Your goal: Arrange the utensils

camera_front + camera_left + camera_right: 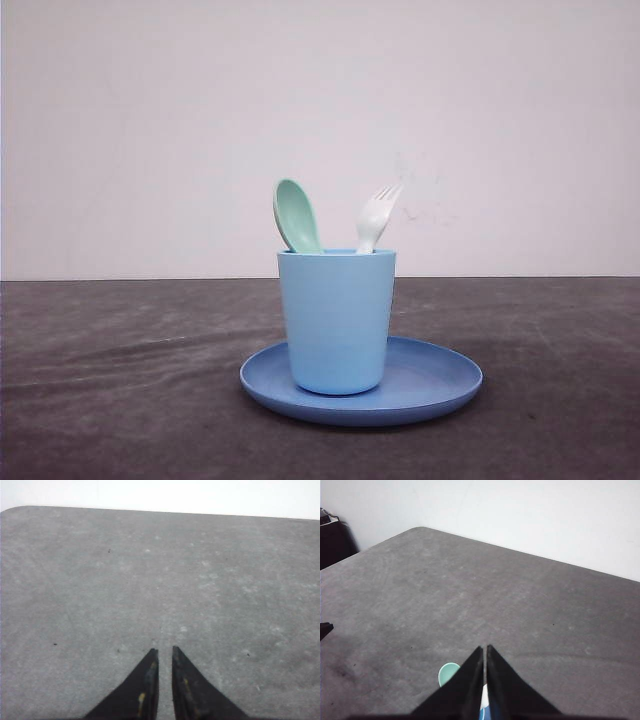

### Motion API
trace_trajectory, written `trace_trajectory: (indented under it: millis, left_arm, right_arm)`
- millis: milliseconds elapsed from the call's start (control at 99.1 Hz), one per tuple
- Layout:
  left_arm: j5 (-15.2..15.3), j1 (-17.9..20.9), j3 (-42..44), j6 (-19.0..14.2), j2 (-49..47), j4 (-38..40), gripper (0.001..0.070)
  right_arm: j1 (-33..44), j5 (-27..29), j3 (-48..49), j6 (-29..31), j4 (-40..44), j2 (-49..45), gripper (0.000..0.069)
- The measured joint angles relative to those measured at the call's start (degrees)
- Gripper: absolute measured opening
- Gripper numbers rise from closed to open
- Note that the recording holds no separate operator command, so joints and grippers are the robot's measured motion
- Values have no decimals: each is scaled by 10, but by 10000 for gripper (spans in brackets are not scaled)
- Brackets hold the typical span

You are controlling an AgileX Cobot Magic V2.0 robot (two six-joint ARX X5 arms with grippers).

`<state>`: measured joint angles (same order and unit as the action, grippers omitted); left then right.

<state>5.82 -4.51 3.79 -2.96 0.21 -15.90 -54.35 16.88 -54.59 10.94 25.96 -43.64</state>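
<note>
Spoon: the mint-green spoon (297, 215) stands bowl-up in the light blue cup (337, 320), centre of the front view, leaning toward the left rim.
Fork: the white fork (376, 218) stands tines-up at the cup's right rim.
Cup and plate: the cup sits on the blue plate (440, 380).
Handling: both look like light, stiff, smooth plastic; likely slippery, so pinch the neck just below the head, above the rim.
Left gripper (164, 652): pressed nearly together, holding nothing, over bare table.
Right gripper (485, 649): pressed together, empty, above the spoon.
Surface: dark grey matte table (110, 380), faintly scuffed.
Room: plain pale wall (150, 120) behind.
</note>
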Motion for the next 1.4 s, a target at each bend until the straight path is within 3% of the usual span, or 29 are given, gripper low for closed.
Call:
trace_trajectory:
  millis: [686,838,999,1141,1403]
  left_arm:
    - [0,0,0,0,0,0,23]
    - [0,0,0,0,0,0,23]
    - [0,0,0,0,0,0,23]
    - [0,0,0,0,0,0,23]
    - [0,0,0,0,0,0,23]
  right_arm:
    - [0,0,0,0,0,0,9]
    - [16,8,0,-34,-1,5,9]
    - [109,7,0,-51,-30,15,9]
    - [226,-46,1,-52,-31,15,9]
    - [422,-97,104,-52,-89,56,9]
